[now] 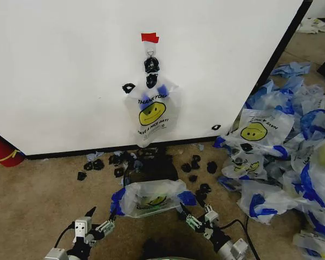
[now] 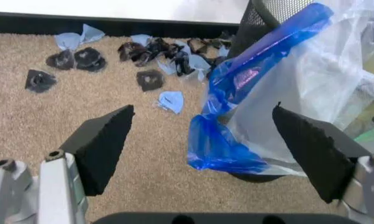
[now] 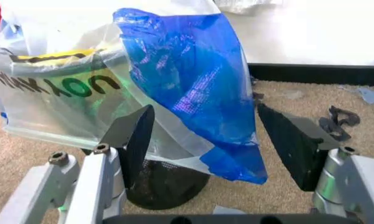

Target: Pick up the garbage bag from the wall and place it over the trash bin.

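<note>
From my head camera, the thin see-through garbage bag with yellow smiley and blue handles (image 1: 151,198) lay draped over the small round black trash bin (image 1: 151,169), below the large white wall (image 1: 59,76) where an identical bag (image 1: 150,111) hung. My left pincer (image 1: 101,221) and right pincer (image 1: 188,214) flanked it, both released.

At my left wrist, a blue handle (image 2: 227,142) dangled loose between the pads; it could slip off the rim.

At my right wrist, the other handle (image 3: 193,98) hung ungripped, so the bag might slide.
</note>
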Robot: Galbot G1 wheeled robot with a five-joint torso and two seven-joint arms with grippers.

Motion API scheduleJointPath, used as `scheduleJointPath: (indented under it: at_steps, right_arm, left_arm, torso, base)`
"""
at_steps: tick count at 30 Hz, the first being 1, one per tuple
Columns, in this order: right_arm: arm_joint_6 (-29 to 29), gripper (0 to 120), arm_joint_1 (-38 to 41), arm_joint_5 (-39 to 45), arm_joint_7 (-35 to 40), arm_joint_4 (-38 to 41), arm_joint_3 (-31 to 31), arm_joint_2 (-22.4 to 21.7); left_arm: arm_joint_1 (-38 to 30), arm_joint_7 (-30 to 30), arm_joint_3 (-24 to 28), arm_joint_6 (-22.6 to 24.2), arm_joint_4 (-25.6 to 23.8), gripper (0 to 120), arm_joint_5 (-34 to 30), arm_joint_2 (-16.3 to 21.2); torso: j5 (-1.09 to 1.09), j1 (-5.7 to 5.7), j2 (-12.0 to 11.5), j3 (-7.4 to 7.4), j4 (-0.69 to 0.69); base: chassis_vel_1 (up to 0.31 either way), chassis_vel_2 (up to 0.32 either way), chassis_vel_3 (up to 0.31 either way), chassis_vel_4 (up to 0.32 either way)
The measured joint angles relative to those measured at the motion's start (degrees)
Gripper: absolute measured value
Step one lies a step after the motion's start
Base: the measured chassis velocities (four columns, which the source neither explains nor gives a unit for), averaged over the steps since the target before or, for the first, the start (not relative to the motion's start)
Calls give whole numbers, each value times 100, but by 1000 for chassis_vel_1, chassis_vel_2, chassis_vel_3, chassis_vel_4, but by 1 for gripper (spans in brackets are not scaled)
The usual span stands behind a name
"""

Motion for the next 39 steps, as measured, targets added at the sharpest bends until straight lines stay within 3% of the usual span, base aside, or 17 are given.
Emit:
scheduleJointPath:
  at_steps: [15,24,29,31,34,36,38,39]
  right_arm:
    - [205,64,-458,-188,-185,365,493,-36]
    - [275,64,-733,-203,-296,659,667,-66]
    - [263,64,-818,-198,-300,826,829,-66]
    - [255,64,-847,-164,-330,847,956,-68]
    - [246,64,-852,-147,-333,850,1017,-68]
    - [214,64,-819,-102,-334,858,1061,-67]
    - [153,64,-528,5,-343,847,961,-45]
    - [142,64,-465,35,-348,835,935,-36]
  left_arm:
    - [-36,9,-326,-51,-373,90,-5,20]
    - [-341,92,-701,106,-963,90,-427,321]
    - [-951,193,-811,372,-1120,90,-1303,1052]
    - [-1301,242,-741,461,-1098,90,-1719,1595]
    - [-1543,279,-653,509,-1042,90,-1976,1923]
    - [-1904,363,-553,557,-954,88,-2382,2388]
    - [-2172,490,-549,577,-803,85,-2866,2989]
    - [-2233,537,-550,580,-745,83,-3007,3164]
  torso:
    - [0,0,0,0,0]
    - [0,0,0,0,0]
    - [-1,0,0,0,-1]
    - [-1,0,0,0,0]
    - [1,0,0,0,0]
    - [-4,0,0,0,-5]
    - [4,0,0,0,5]
    - [3,1,0,1,2]
  base:
    - [0,0,0,0]
    - [0,0,0,0]
    - [0,0,0,0]
    - [0,0,0,0]
    - [0,0,0,0]
    - [0,0,0,0]
    - [0,0,0,0]
    - [0,0,0,0]
